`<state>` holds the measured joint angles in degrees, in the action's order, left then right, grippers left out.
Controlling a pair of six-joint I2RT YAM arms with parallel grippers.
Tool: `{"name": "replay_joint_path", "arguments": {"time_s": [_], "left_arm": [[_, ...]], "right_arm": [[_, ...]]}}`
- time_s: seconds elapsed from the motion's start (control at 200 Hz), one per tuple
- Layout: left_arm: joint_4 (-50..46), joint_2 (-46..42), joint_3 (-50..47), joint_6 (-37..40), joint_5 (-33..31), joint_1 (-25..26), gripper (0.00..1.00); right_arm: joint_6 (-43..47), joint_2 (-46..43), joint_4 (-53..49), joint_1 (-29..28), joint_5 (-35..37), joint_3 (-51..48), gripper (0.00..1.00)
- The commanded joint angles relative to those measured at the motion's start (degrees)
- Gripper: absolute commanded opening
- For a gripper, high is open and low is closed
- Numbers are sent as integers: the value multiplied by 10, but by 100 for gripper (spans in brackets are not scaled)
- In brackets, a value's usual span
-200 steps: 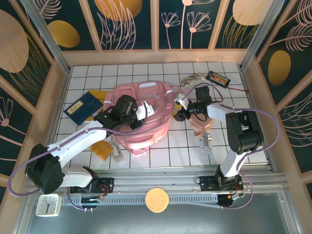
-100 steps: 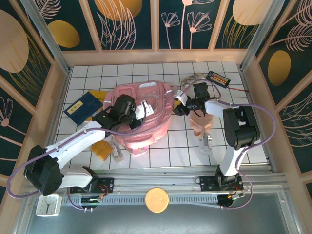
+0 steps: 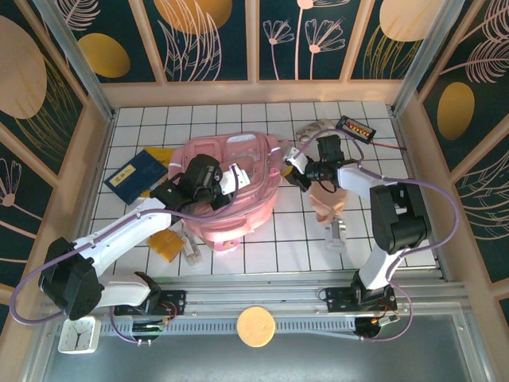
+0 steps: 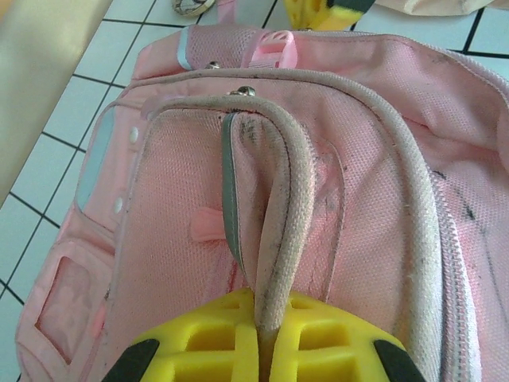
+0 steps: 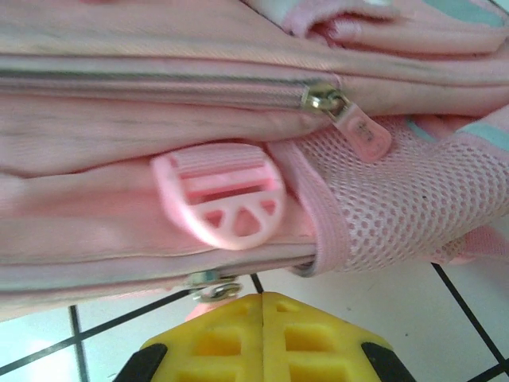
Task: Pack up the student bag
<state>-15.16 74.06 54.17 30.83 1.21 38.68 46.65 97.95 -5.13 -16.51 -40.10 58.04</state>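
Note:
The pink student bag (image 3: 231, 195) lies in the middle of the tiled table. My left gripper (image 3: 237, 177) is on top of it, shut on a pale corded rim (image 4: 278, 199) of the bag, which runs straight down between the yellow fingers (image 4: 266, 314). My right gripper (image 3: 291, 169) is at the bag's right side, low by the tiles. Its jaws (image 5: 263, 301) are pressed together with nothing visible between them. A metal zip ring with a pink tab (image 5: 213, 288) sits just left of the tip. Above it are a pink strap buckle (image 5: 223, 199) and a second zip pull (image 5: 354, 123).
A blue book (image 3: 137, 175) lies left of the bag, with a yellow item (image 3: 167, 245) and a clear item (image 3: 191, 248) by the bag's near-left corner. A beige pouch (image 3: 326, 203) and a metal clip (image 3: 336, 235) lie right of it. A black packet (image 3: 355, 127) is at the back right.
The right gripper's jaws have closed from partly open to fully together, and it has shifted a little up and left against the bag's side. The left gripper has kept its hold.

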Motion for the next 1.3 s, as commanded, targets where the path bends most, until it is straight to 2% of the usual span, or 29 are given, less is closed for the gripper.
{"name": "replay_joint_path", "arguments": {"time_s": [0.0,0.035,0.04,0.1,0.115,0.135,0.14,0.165,0.235,0.47,0.601,0.771,0.976,1.181,1.256,1.296], "left_arm": [[61,-17,4,-1,-28,-3,0],[61,-21,6,-1,-27,-3,0],[61,-21,6,-1,-27,-3,0],[53,-28,12,4,-25,-3,0],[51,-30,13,5,-25,-3,0],[47,-32,13,8,-25,-3,0],[46,-33,12,10,-25,-3,0],[41,-35,12,14,-26,-3,0],[24,-39,39,23,-27,-3,0],[8,-53,57,29,-23,-4,0],[4,-53,70,25,-17,-15,0],[3,-47,81,21,-12,-18,0],[12,-43,78,9,-6,-18,0],[14,-41,80,7,-5,-18,0],[14,-39,84,6,-7,-18,0],[14,-37,86,5,-7,-18,0]], "right_arm": [[3,-28,-23,-3,-22,-20,0],[-2,-21,-26,0,-35,-19,5],[-4,-19,-27,1,-40,-19,11],[-10,0,-30,6,-57,-13,42],[-11,3,-28,7,-62,-14,56],[-13,6,-23,6,-67,-15,89],[-13,6,-22,7,-69,-15,94],[-20,10,-10,6,-71,-17,99],[-15,17,-10,2,-71,-7,99],[-83,34,43,11,-132,12,98],[-94,45,37,11,-154,26,85],[-94,52,27,12,-162,35,74],[-111,68,21,12,-169,54,55],[-126,70,25,11,-174,62,43],[-126,70,16,11,-176,66,33],[-126,68,14,11,-179,66,31]]}}
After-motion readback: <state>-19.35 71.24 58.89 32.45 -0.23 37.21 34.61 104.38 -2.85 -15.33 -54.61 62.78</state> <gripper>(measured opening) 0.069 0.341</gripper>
